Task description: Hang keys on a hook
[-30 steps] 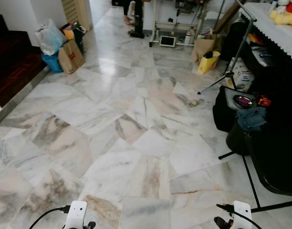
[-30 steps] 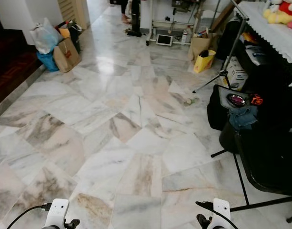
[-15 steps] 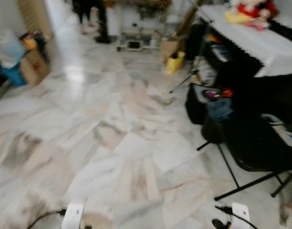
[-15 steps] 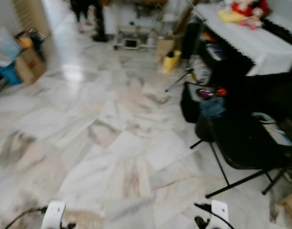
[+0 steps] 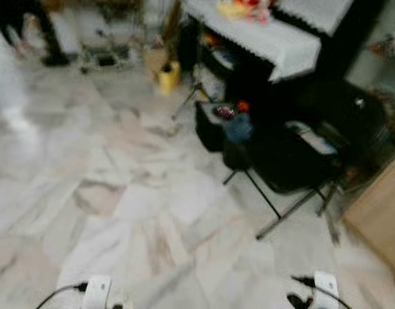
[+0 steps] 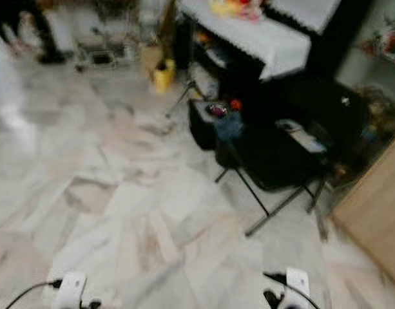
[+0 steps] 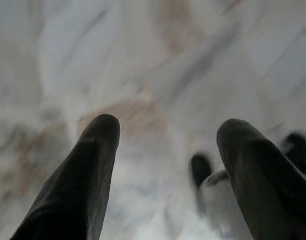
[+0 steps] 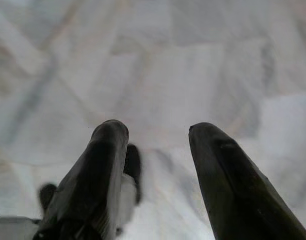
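Both arms hang low over the marble floor (image 5: 120, 193). In the left wrist view my left gripper (image 7: 167, 132) is open, with blurred marble between its two black fingers (image 7: 93, 165). My right gripper (image 8: 157, 132) is open too, its fingers (image 8: 105, 160) spread over pale tiles with nothing held. The white wrist housings (image 5: 97, 291) (image 5: 327, 286) peek in at the bottom edge of the eye views. The picture is blurred, and I can make out neither keys nor a hook.
A black folding chair (image 5: 294, 164) and a dark bag (image 5: 216, 122) with small items stand ahead to the right. Behind them is a table under a white lace cloth (image 5: 268, 35). A wooden cabinet (image 5: 377, 212) is at far right. A yellow bag (image 5: 165, 76) and a person's legs (image 5: 29, 32) are farther back.
The whole picture has swept left as the camera turns right: chair, bag and table now sit near centre, and a wooden cabinet has come in at right. Both grippers hang as before.
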Available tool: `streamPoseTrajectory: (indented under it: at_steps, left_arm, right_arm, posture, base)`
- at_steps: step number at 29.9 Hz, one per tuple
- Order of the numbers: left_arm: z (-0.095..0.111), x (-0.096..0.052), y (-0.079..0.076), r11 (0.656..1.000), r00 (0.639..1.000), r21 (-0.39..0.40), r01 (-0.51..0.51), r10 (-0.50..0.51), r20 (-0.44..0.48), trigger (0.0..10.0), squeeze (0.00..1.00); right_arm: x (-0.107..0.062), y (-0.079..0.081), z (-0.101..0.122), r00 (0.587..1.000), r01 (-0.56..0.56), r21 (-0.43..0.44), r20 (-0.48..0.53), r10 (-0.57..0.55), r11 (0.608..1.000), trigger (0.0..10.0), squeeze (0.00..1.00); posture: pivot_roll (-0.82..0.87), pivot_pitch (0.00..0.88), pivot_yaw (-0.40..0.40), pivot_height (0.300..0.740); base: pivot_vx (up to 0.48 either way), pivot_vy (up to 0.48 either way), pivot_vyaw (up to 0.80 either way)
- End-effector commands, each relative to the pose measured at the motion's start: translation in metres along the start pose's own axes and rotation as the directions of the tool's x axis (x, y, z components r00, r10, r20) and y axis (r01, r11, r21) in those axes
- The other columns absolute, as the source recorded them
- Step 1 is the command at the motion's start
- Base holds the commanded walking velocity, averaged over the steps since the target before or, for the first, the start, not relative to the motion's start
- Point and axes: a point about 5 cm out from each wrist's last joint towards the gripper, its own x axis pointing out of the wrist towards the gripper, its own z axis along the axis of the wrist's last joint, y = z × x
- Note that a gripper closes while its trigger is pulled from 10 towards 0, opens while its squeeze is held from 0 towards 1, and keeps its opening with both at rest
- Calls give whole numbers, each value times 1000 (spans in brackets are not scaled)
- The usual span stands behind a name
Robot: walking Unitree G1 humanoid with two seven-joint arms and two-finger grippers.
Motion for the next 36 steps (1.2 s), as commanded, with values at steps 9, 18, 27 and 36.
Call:
streamPoseTrajectory:
  at_steps: [9, 18, 27, 36]
  left_arm:
    - [-9, -2, 1, 1000, 1000, 14, 2, -1, -29, 10000, 0]
    - [-10, -2, -1, 1000, 999, 3, 0, 0, -34, 10000, 0]
    - [-12, -2, -1, 1000, 999, -7, 3, -4, -38, 10000, 0]
    - [-12, -2, -2, 1000, 999, -8, 6, -6, -36, 10000, 0]
  right_arm:
    - [1, 3, 5, 1000, -2, -7, 15, 2, 1000, 10000, 0]
    - [1, 1, 6, 1000, -1, -8, 17, 1, 1000, 10000, 0]
    - [1, 1, 6, 1000, 1, -10, 15, 0, 1000, 10000, 0]
    - [1, 1, 6, 1000, 1, -9, 15, -1, 1000, 10000, 0]
  posture:
    - [74, 0, -27, 740]
    - [70, 0, -33, 740]
    - [72, 0, -34, 740]
    - [70, 0, -33, 740]
  base:
    - [0, 0, -699]
    - [0, 0, -699]
    - [0, 0, -699]
    - [0, 0, -700]
